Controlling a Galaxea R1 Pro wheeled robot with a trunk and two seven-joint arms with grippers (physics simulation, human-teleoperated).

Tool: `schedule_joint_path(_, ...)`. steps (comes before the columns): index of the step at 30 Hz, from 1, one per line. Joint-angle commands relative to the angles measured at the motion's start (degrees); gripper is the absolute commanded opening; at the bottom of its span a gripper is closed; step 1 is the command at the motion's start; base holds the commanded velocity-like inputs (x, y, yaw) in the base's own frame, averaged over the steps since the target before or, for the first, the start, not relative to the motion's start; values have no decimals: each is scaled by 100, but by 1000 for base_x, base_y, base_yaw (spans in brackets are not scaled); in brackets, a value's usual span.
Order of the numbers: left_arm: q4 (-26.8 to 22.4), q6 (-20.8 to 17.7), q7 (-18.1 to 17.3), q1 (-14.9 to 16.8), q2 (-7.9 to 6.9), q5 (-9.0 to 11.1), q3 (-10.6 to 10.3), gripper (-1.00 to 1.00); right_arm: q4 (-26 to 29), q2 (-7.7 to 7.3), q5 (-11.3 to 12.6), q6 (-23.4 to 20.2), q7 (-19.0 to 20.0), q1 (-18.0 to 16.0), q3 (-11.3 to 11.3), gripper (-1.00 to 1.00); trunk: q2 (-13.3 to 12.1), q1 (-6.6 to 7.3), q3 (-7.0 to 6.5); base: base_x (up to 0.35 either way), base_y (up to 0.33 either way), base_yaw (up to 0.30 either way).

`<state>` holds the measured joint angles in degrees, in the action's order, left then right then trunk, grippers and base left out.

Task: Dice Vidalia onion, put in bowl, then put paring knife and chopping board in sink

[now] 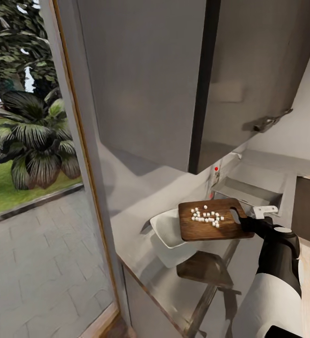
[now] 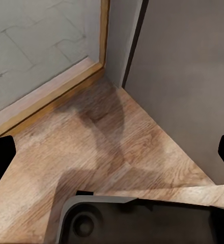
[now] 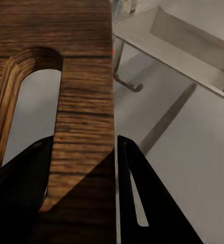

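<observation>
- The white bowl (image 1: 168, 228) sat on the glossy desk (image 1: 141, 202), its right side tucked under the chopping board's (image 1: 214, 219) left end, probably so the dice could slide in.
- The diced onion (image 1: 207, 216) lay clustered on the raised board.
- The right claw (image 1: 247, 223) was clamped on the board's handle end, one finger (image 3: 142, 203) visible beside the slot, holding it above the desk.
- The sink (image 1: 249, 190) lay behind.
- The left claw's fingers (image 2: 0, 157) stood apart over the wooden floor (image 2: 91, 147), idle.
</observation>
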<state>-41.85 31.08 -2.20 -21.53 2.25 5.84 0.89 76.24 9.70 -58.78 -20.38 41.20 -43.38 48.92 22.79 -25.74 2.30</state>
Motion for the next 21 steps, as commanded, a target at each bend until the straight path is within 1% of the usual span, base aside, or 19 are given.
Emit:
schedule_joint_path(1,-7,3,-23,-1,3,40,8,100,8,5,-27,-10,37,-11,12,-100,13,-4,12,0,0,29)
schedule_joint_path(5,-7,3,-25,-1,3,40,8,100,8,5,-42,-10,37,-12,12,-100,13,-4,12,0,0,6)
schedule_joint_path(7,-7,-4,-26,-1,3,40,8,100,10,5,-104,-10,37,-11,12,-100,13,-4,12,0,0,1)
schedule_joint_path(11,-7,-6,-25,-1,3,40,8,100,13,5,-145,-17,38,-11,12,-100,13,-4,12,0,0,0)
schedule_joint_path(21,-7,-6,-26,-1,3,40,8,100,5,5,-151,-18,45,-10,12,-100,13,-4,12,0,0,0)
